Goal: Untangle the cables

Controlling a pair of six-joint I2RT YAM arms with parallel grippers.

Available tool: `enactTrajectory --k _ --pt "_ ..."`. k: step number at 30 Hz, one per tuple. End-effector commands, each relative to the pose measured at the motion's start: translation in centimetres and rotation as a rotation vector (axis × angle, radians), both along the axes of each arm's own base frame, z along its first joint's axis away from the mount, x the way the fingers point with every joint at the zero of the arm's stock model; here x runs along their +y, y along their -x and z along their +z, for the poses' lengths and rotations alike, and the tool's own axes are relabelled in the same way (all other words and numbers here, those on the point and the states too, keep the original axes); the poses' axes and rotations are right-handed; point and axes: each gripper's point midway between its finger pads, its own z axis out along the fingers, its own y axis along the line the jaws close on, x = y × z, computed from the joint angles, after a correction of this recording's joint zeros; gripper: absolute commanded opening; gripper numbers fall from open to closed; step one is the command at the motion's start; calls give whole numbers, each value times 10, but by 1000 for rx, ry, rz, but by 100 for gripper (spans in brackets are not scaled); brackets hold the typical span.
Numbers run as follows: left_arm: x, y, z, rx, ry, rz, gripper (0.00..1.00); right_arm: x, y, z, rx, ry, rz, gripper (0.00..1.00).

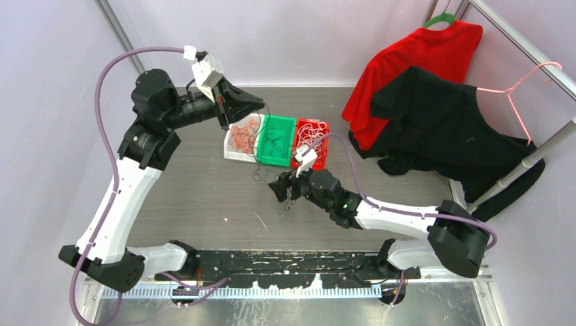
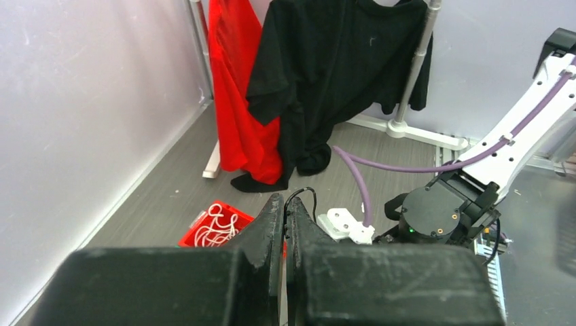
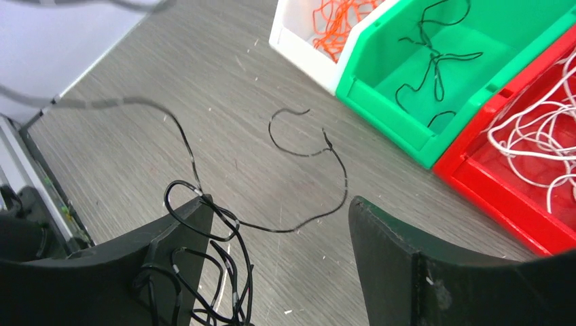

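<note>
While orange cables (image 3: 336,17) lay in the white bin (image 3: 299,34), black cables (image 3: 435,61) in the green bin (image 3: 387,95) and white cables (image 3: 536,129) in the red bin (image 3: 489,183), we judged sorting well along | left pincer (image 2: 285,204) pressed together on a black strand (image 2: 303,192) | right pincer (image 3: 278,204) spread, black clump (image 3: 204,285) against one finger, over the bench (image 3: 170,68) near the bins, left to untangle

Top view: fixed high above and behind the arm bases, facing steeply down. It takes in the whole table (image 1: 204,197) and the clothes rack (image 1: 536,157).

Left wrist view: raised well off the table, behind the left gripper (image 2: 283,204). It faces across to the black shirt (image 2: 339,68) and the right arm (image 2: 441,214).

Right wrist view: low and close to the tabletop, looking out between the fingers of the right gripper (image 3: 280,204).

Overlap: the red bin (image 1: 314,122) appears in all three views. The green bin (image 3: 387,112) appears in the top and right wrist views only.
</note>
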Motion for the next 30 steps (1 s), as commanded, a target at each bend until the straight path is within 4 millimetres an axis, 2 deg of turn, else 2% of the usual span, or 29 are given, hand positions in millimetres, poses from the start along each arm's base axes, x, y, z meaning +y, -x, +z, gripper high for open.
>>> enactTrajectory --k 1,4,8,13,20,25,30 --pt "2 -6 30 -74 47 46 0 -2 -22 59 -75 -193 -93 77" --pt "4 -20 49 -138 72 96 0 -8 -28 68 -94 -205 -136 76" --pt "-1 -51 56 -206 55 150 0 -13 -36 70 -99 -194 -182 76" --pt "-12 -73 59 -245 30 133 0 -15 -47 70 -98 -188 -201 76" --pt "-24 -107 48 -329 -41 133 0 -25 -75 74 -68 -232 -239 76" --pt "-21 -135 44 -395 -87 166 0 -39 -90 73 -35 -263 -250 76" --pt "-4 -164 49 -434 -105 234 0 -46 -88 77 -26 -269 -240 76"
